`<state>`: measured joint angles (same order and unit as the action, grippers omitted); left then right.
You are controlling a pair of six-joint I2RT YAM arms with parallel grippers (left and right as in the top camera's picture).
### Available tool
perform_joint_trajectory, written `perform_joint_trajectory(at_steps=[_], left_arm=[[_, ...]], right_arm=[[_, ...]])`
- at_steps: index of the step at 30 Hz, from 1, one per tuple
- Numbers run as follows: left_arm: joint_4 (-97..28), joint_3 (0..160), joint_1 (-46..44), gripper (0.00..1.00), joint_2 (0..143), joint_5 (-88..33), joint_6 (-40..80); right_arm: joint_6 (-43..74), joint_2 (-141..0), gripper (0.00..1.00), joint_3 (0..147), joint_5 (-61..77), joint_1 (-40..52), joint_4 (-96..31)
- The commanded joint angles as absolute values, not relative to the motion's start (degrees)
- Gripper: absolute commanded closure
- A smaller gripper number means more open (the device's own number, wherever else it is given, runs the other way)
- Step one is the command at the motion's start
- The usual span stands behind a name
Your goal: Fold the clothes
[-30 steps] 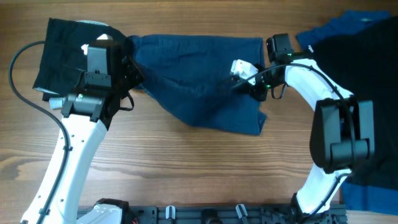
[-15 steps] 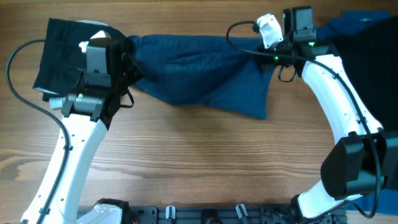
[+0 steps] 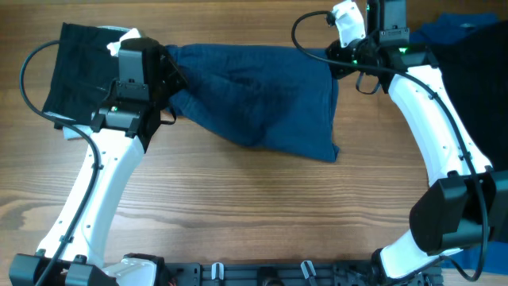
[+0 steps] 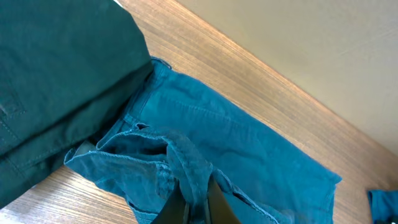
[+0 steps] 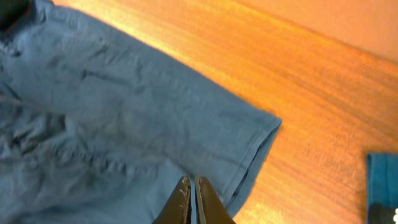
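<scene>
Wooden top of the table (image 3: 238,206) carries the navy garment (image 3: 254,103), spread across its middle between the two arms. The left gripper (image 3: 165,79) has its fingers pressed together on the bunched left edge, and the right gripper (image 3: 337,62) is shut and empty above the upper right corner. A folded black garment (image 3: 79,63) lies at the left end; more black and blue clothes (image 3: 468,79) lie at the right table edge.

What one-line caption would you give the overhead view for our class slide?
The left hand pinches one end and the empty right hand hovers over the other end of a navy garment on the wooden table, beside a black garment.
</scene>
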<state>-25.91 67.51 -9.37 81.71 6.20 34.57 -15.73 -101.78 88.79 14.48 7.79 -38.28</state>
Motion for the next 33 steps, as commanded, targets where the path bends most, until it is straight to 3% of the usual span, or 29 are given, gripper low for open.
perform_joint_trajectory(at_steps=[1,2,3,5,6,7,10,12,13,15,16,20,23,33], left_arm=[[-28.1,69.0,-9.1,0.96,81.6,7.6,33.3],[-28.8,69.0,-9.1,0.96,81.6,7.6,33.3],[-29.3,69.0,-9.1,0.96,81.6,7.6,33.3],[-29.5,69.0,-9.1,0.96,81.6,7.6,33.3],[-29.5,69.0,-9.1,0.96,81.6,7.6,33.3],[-29.6,69.0,-9.1,0.96,81.6,7.6,33.3],[-30.2,69.0,-9.1,0.96,81.6,7.6,33.3],[-30.5,69.0,-9.1,0.96,81.6,7.6,33.3],[-30.4,69.0,-9.1,0.96,81.6,7.6,33.3],[-30.0,69.0,-9.1,0.96,81.5,7.6,33.3],[-29.8,69.1,-9.1,0.96,81.5,7.6,33.3],[-32.5,72.5,-9.1,0.96,81.5,7.6,33.3],[-34.5,75.0,-9.1,0.96,81.5,7.6,33.2],[-35.4,76.9,-9.1,0.96,81.4,7.6,32.3]], right_arm=[[-20.6,-101.9,0.96,90.3,17.6,7.6,-41.9],[-24.3,-101.9,0.94,90.1,20.8,7.6,-43.6],[-28.2,-101.9,0.82,89.8,23.8,7.6,-45.5],[-34.2,-102.6,0.41,89.0,26.3,7.6,-47.0],[-34.5,-103.4,0.30,88.8,24.8,7.6,-45.7],[-34.3,-104.2,0.01,88.7,21.4,7.6,-43.0],[-27.9,-105.3,0.00,88.7,16.1,7.6,-39.5],[-33.8,-105.9,0.01,88.7,20.5,7.6,-39.7],[-37.6,-106.5,0.06,88.7,22.1,7.6,-39.7],[-45.4,-109.1,0.32,88.7,24.8,7.6,-39.0],[-48.2,-110.3,0.37,88.7,26.2,7.6,-38.8],[-58.7,-115.0,0.36,88.7,33.3,7.6,-36.2],[-63.8,-116.5,0.21,88.7,36.6,7.6,-35.2],[-69.1,-118.3,0.21,88.7,39.8,7.6,-35.2]])
